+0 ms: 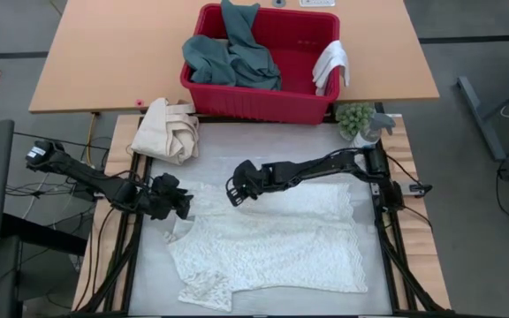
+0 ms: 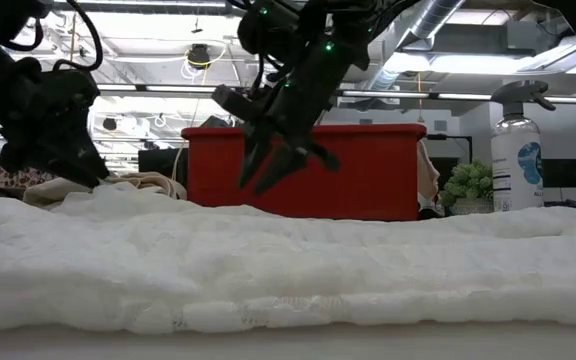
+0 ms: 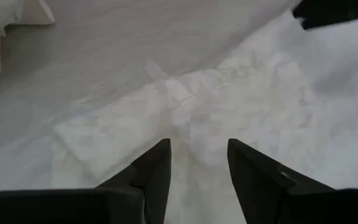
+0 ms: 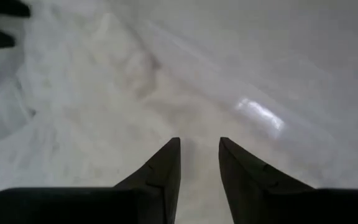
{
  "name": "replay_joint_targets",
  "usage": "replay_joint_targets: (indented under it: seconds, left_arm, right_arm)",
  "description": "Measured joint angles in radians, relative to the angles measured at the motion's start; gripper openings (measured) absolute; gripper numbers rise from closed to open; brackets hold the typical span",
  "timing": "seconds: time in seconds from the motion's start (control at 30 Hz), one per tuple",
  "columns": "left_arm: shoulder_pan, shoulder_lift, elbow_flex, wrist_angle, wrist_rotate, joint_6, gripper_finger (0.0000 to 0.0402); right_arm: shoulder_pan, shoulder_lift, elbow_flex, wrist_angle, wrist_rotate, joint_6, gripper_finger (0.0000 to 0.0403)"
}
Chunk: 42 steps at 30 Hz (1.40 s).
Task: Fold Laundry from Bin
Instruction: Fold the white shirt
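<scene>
A white textured garment (image 1: 272,243), lacy and crumpled with one sleeve sticking out at its near left, lies spread across the pale bench (image 1: 153,283); the left claw (image 3: 197,155) hangs just above its left edge and the right claw (image 4: 199,152) just above its far edge, each with its fingers apart and nothing between them. Beyond the garment stands the rectangular red plastic bin (image 1: 263,102) (rounded rim), holding a rumpled teal-green garment (image 1: 232,57) at its left and a small white cloth (image 1: 331,66) draped at its right. A cream canvas bundle (image 1: 168,130) sits near the bin's near-left corner.
</scene>
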Motion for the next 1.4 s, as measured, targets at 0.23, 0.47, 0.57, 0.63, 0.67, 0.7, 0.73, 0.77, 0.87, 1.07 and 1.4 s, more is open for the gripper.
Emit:
replay_joint_targets:
  seconds: [0.23, 0.47, 0.57, 0.63, 0.67, 0.7, 0.73, 0.77, 0.87, 1.07, 1.4]
  left_arm:
    - [0.000, -0.141, 0.000, 0.162, -0.053, 0.128, 0.0145]
    - [0.000, -0.195, -0.072, 0.191, -0.016, 0.191, 0.0046]
    - [0.001, -0.195, -0.150, 0.318, 0.000, 0.183, 0.0010]
    - [0.011, -0.195, -0.193, 0.373, 0.000, 0.164, 0.0005]
    - [0.018, -0.195, -0.208, 0.374, -0.002, 0.146, 0.0002]
    - [0.027, -0.195, -0.222, 0.374, -0.006, 0.128, 0.0002]
    - [0.037, -0.195, -0.235, 0.374, -0.008, 0.114, 0.0001]
    - [0.047, -0.195, -0.247, 0.373, -0.007, 0.103, 0.0001]
    - [0.077, -0.179, -0.256, 0.382, 0.020, 0.087, 0.0000]
    - [0.123, -0.121, -0.254, 0.370, 0.056, 0.079, 0.0000]
    - [0.207, 0.056, -0.253, 0.361, 0.179, -0.047, 0.0000]
  right_arm:
    - [-0.002, -0.009, 0.000, 0.185, -0.134, -0.072, 0.0117]
    - [0.025, 0.030, -0.001, 0.266, -0.158, -0.111, 0.0017]
    - [0.016, 0.046, -0.001, 0.276, -0.158, -0.122, 0.0020]
    - [0.007, 0.059, 0.001, 0.291, -0.177, -0.102, 0.0020]
    - [0.002, 0.063, -0.001, 0.281, -0.185, -0.104, 0.0017]
    - [0.002, 0.079, -0.002, 0.288, -0.184, -0.109, 0.0015]
    - [0.002, 0.093, 0.000, 0.313, -0.182, -0.109, 0.0014]
    - [0.000, 0.098, 0.000, 0.317, -0.185, -0.106, 0.0014]
    - [-0.009, 0.132, 0.002, 0.347, -0.218, -0.095, 0.0014]
    - [-0.013, 0.178, -0.001, 0.326, -0.241, -0.074, 0.0015]
    - [-0.025, 0.193, 0.001, 0.340, -0.264, -0.065, 0.0023]
